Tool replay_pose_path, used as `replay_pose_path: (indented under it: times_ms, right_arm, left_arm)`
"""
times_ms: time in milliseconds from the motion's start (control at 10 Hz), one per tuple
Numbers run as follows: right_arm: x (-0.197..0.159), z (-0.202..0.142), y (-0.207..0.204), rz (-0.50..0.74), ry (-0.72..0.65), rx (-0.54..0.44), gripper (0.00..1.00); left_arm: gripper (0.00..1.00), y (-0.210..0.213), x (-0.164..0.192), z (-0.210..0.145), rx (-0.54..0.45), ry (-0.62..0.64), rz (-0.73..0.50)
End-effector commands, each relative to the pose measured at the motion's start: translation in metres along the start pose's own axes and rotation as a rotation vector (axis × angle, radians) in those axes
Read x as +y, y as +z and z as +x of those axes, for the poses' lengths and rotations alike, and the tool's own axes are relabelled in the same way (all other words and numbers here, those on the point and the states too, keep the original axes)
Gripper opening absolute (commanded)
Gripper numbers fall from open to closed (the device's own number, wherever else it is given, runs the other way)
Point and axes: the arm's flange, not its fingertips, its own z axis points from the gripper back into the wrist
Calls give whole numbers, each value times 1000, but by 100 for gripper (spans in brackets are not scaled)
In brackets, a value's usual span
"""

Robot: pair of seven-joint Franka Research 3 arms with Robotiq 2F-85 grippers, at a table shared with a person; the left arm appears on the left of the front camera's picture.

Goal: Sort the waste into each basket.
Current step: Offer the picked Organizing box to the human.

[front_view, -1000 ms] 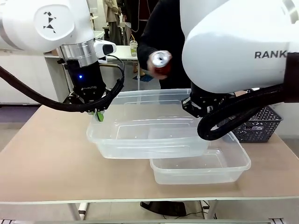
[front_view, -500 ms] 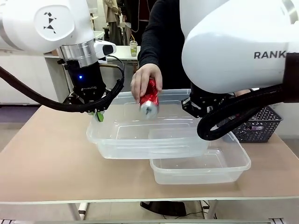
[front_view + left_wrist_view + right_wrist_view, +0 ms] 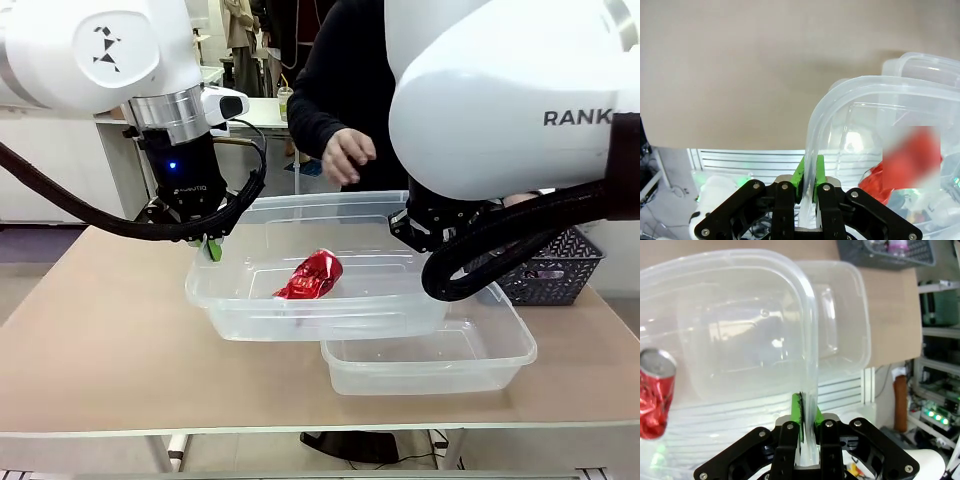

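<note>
Two narrow pinches on a rolled rim are all that carry the load here, and that is the risk. If either arm moves out of step with the other, the thin plastic could flex, twist out from between the green pads, or tip. The left gripper (image 3: 810, 167) has its jaws closed tight on the rim at one side of the clear tub (image 3: 330, 322). The right gripper (image 3: 806, 405) has its jaws closed just as tight on the rim of the opposite side. Nothing else is between the pads.

Inside the tub a crushed red can (image 3: 312, 275) lies on its side near the middle, loose on the smooth floor. Any tilt would likely send it sliding toward one wall and shift the weight onto one grip. A second clear tub (image 3: 440, 365) sits on the table (image 3: 100, 340), tucked partly under the held tub's front right corner, where a sagging edge could catch it. The person's hand (image 3: 348, 155) hovers open above the far rim, close enough to be bumped by a sudden lift. A dark mesh basket (image 3: 560, 270) stands off to the right.
</note>
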Motion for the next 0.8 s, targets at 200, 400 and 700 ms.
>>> replay_pose_path:
  times_ms: [200, 400, 700]
  right_arm:
    - [-2, 0, 0, -22, 26, 15, 5]
    - [-2, 0, 0, -22, 26, 15, 5]
    - [-2, 0, 0, -22, 26, 15, 5]
  left_arm:
    - [7, 4, 6, -5, -6, -10, -6]
    - [7, 4, 6, -5, -6, -10, -6]
    - [7, 4, 6, -5, -6, -10, -6]
